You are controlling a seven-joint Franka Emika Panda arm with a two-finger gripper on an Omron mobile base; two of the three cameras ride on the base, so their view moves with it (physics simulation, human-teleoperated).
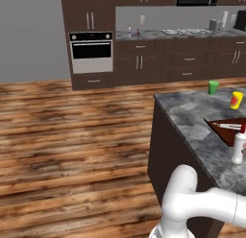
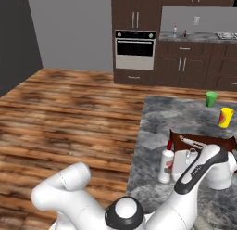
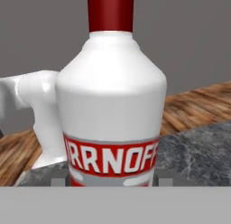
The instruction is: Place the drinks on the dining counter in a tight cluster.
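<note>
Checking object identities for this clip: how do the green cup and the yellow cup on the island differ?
The green cup is plain green and upright; the yellow cup carries a red patch and looks slightly tilted. The green cup stands farther from the robot, the yellow cup nearer. Both are small and sit on the dining counter.

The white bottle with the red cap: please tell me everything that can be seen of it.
The white bottle has a tall red cap and a red label band with white letters. It looks like smooth, glossy plastic or glass. It stands upright on the grey marbled dining counter, near its edge, beside the brown tray. In the hand view it is very close, with the end effector's finger tips on either side of its base.
</note>
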